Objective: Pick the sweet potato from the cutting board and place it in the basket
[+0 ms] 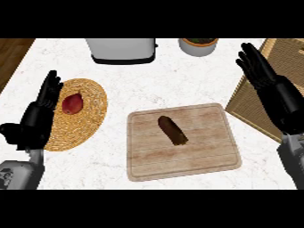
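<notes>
Sweet potato (172,130) sits on the cutting board (207,156), roughly mid-board, slightly left of centre, long axis running diagonally from upper left to lower right. Nothing touching it. Board lies flat on the white counter (167,84). Left of the board, well apart from it: a round woven mat (92,120) with a red pear-shaped fruit (72,103) on it. Left hand (39,118) is at the mat's left edge, fingers straight and together, pointing up-view, overlapping the mat rim; holds nothing. Right hand (263,73) is at the right side, fingers straight, slightly spread, pointing up-view, holding nothing, over the woven basket (292,53) that fills the upper right corner. Basket is right of the board and near its upper right corner. Along the top edge: a grey toaster-like appliance (122,50) and a white pot with greenery (199,45).
</notes>
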You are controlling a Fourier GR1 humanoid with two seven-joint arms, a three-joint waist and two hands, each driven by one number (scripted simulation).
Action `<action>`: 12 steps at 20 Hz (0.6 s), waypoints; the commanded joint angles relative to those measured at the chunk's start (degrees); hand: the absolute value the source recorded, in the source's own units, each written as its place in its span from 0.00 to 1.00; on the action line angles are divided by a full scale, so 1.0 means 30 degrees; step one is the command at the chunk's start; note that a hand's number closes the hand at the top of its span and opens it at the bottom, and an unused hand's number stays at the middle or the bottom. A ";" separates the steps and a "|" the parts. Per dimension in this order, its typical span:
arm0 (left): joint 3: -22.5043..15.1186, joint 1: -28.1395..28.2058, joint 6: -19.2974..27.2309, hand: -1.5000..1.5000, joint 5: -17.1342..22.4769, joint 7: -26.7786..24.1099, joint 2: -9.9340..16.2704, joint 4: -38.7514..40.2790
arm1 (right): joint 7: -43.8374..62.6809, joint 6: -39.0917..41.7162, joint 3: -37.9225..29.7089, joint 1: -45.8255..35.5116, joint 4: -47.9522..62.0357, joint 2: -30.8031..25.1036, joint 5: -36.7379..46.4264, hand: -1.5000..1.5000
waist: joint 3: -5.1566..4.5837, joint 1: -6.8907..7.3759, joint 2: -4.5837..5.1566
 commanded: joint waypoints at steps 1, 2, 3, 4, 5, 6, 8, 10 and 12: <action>-0.0098 0.0232 0.0049 0.50 0.0089 0.1306 -0.0008 -0.0450 | -0.1199 0.0987 0.1723 -0.0375 0.0200 0.1089 0.0429 1.00 | -0.0549 0.0249 0.0897; -0.0550 0.1048 -0.0475 0.50 0.0242 0.1047 -0.0286 0.0935 | -0.0942 0.1696 0.3368 -0.1165 0.0580 0.1466 0.0911 1.00 | -0.0579 0.0798 0.1082; -0.1029 0.1382 -0.0560 0.50 0.0389 0.2175 -0.0525 0.1182 | -0.0446 0.2901 0.4512 -0.1955 0.0234 0.1433 0.0727 1.00 | -0.0588 0.1296 0.1125; -0.1245 0.1722 -0.0976 0.50 0.0590 0.2698 -0.0491 0.1895 | -0.0065 0.3735 0.5788 -0.2502 0.0289 0.1770 0.0784 1.00 | -0.0633 0.1838 0.1322; -0.1727 0.2444 -0.1066 0.50 0.0487 0.2954 -0.0735 0.2513 | -0.0185 0.4477 0.6697 -0.3056 0.0584 0.2140 0.0816 1.00 | -0.0666 0.2677 0.1630; -0.1751 0.2389 -0.1495 0.50 0.0884 0.3847 -0.0640 0.3010 | 0.0048 0.5270 0.7755 -0.3797 0.0492 0.2549 0.0809 1.00 | -0.0707 0.3068 0.1772; -0.2455 0.2704 -0.2107 0.50 0.0764 0.4155 -0.0635 0.3303 | -0.0257 0.7841 1.0585 -0.4449 0.0611 0.2254 0.1782 1.00 | -0.0714 0.3405 0.1724; -0.2447 0.2848 -0.1970 0.50 0.0803 0.4940 -0.0680 0.3849 | -0.0703 0.8004 1.3208 -0.3889 0.1698 0.3512 0.3281 1.00 | -0.0616 0.2291 0.1420; -0.1939 0.3545 -0.1926 0.50 0.1077 0.4732 -0.0456 0.4059 | -0.1248 0.6533 1.5486 -0.3545 0.2182 0.4505 0.6530 0.00 | -0.0594 0.1492 0.1065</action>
